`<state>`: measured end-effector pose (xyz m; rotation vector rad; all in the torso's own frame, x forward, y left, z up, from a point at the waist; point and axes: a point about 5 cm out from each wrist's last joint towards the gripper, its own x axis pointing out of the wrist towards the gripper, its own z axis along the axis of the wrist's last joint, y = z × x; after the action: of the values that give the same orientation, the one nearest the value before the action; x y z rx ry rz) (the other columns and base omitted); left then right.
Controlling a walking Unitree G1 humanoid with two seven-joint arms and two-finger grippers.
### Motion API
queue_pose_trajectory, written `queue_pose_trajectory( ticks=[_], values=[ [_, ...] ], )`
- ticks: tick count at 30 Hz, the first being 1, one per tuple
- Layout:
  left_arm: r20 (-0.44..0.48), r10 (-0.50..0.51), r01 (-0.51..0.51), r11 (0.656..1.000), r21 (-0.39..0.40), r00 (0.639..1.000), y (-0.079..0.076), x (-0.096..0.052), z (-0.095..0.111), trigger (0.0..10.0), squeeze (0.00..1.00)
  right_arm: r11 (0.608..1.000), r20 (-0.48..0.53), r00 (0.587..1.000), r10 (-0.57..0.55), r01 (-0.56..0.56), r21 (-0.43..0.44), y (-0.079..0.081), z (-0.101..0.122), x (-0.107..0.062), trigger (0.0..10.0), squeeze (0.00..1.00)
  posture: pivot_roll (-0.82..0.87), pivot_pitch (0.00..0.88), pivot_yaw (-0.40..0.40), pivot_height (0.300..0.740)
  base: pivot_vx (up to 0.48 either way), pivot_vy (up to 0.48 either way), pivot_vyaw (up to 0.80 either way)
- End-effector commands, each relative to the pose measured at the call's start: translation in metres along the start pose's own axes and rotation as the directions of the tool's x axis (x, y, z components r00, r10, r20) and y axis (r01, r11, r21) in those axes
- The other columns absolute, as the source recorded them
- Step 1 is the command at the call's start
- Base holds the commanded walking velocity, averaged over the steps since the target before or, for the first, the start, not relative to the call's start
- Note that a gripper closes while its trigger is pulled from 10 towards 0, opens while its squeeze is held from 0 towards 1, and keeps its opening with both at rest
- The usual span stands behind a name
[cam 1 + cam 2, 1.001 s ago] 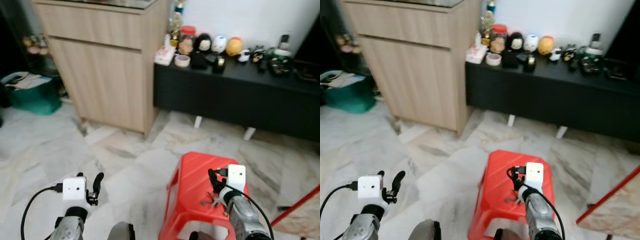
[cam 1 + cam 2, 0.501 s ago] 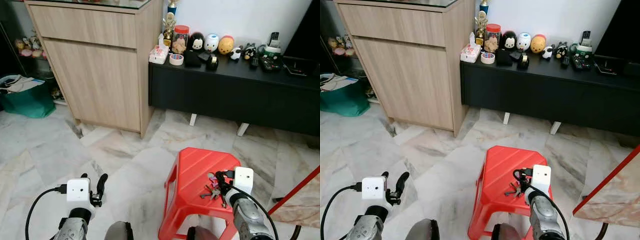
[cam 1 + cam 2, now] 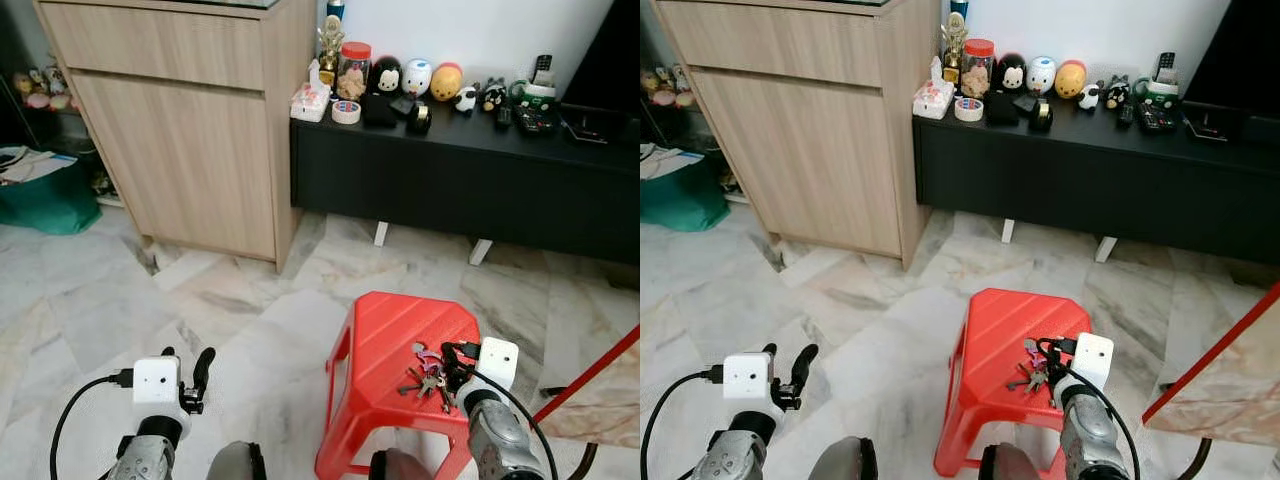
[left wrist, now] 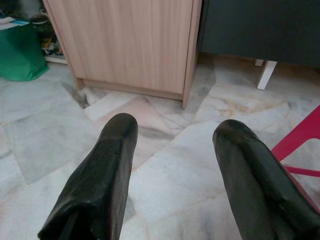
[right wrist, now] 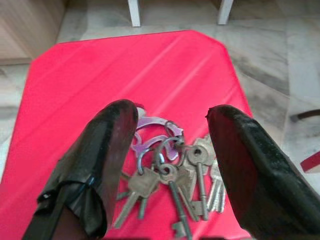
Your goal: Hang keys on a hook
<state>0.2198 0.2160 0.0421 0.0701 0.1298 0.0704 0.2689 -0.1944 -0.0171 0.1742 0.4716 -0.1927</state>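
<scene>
The left pincer (image 4: 170, 195) hangs idle over the marble floor with its fingers spread wide, while the right pincer (image 5: 172, 165), likewise wide, straddles the keys (image 5: 172, 170) lying ungrasped on the red stool (image 3: 395, 335), so pickup and hanging both appear left to do.

Lower tips of the keys (image 5: 175, 190) between the right gripper's (image 5: 170, 150) fingers, at frame edge.

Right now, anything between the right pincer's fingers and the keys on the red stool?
Nothing. In the right wrist view the open right pincer straddles the bunch of metal keys, lying on the red plastic stool.
</scene>
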Motion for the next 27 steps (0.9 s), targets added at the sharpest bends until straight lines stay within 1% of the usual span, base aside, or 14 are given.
queue_pose_trajectory(
  ticks=[1, 3, 12, 15, 22, 27],
  values=[
    [0.001, -0.004, 0.004, 1.0, 0.004, 1.0, -0.0003, -0.0006, -0.0002, 10.0, 0.0, 1.0, -0.009, 1.0, -0.011, 0.011, 0.01, -0.0018, -0.0007, 0.0003, 10.0, 0.0, 0.09, 0.026, -0.079, 0.625, 0.0, 0.0, 0.0],
    [0.002, -0.003, 0.003, 1.0, 0.004, 1.0, 0.0006, -0.0009, 0.0001, 10.0, 0.0, 1.0, -0.01, 1.0, -0.012, 0.012, 0.01, -0.001, -0.0005, 0.0005, 10.0, 0.0, 0.09, 0.027, -0.078, 0.625, 0.0, 0.0, 0.0],
    [0.003, -0.004, 0.004, 1.0, 0.006, 1.0, 0.0016, -0.0019, 0.0004, 10.0, 0.0, 1.0, -0.007, 1.0, -0.017, 0.017, 0.016, 0.0001, -0.0005, 0.0005, 10.0, 0.0, 0.09, 0.031, -0.076, 0.625, 0.276, 0.0, 0.0],
    [0.004, -0.006, 0.006, 1.0, 0.006, 1.0, 0.0016, -0.0022, 0.0005, 10.0, 0.0, 0.999, -0.023, 0.998, -0.051, 0.051, -0.004, -0.0027, -0.0018, 0.0005, 10.0, 0.0, 0.09, 0.033, -0.075, 0.625, 0.329, 0.0, 0.0],
    [0.005, -0.004, 0.004, 1.0, 0.004, 1.0, 0.002, -0.0025, 0.0006, 10.0, 0.0, 0.998, -0.014, 0.998, -0.056, 0.056, 0.001, -0.0032, -0.0014, 0.0003, 10.0, 0.0, 0.09, 0.033, -0.075, 0.625, 0.334, 0.0, -0.53],
    [0.002, -0.001, 0.001, 1.0, 0.005, 1.0, 0.0028, -0.0033, 0.0002, 10.0, 0.0, 1.0, -0.014, 1.0, -0.021, 0.021, -0.009, 0.0012, -0.0015, 0.0005, 10.0, 0.0, 0.09, 0.036, -0.074, 0.625, 0.0, 0.0, 0.0]
  ],
)
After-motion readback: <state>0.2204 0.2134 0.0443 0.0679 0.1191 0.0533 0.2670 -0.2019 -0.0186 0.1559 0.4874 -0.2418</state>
